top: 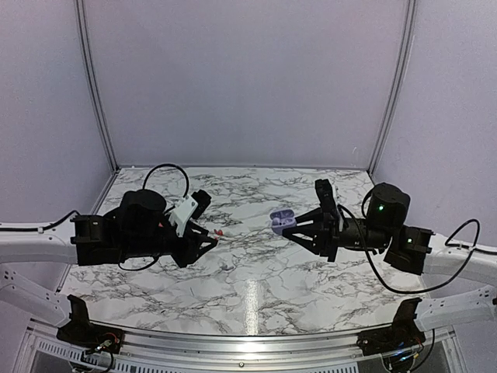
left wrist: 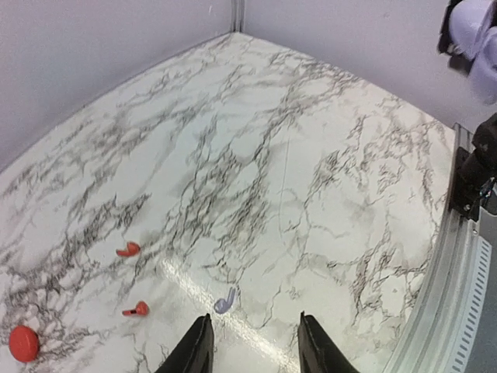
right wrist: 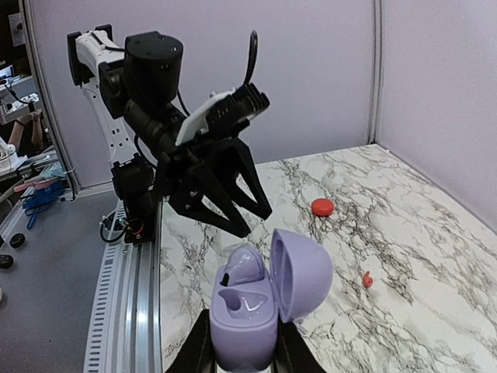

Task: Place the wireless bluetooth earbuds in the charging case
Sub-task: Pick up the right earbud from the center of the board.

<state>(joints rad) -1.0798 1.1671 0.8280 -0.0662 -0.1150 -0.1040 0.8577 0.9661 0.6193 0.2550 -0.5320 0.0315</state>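
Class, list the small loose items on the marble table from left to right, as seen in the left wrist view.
red disc → red earbuds, two of them, roughly one behind the other → lavender earbud

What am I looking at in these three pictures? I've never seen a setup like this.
Two robot arms are bolted at the near edge of a marble table. One picture looks down from above and behind them. The other two come from a camera on each wrist. The right tool is shut on an open purple charging case. The left tool is open and holds nothing; a loose purple earbud lies on the table close to it. Two red earbuds and a round red case also lie on the table.
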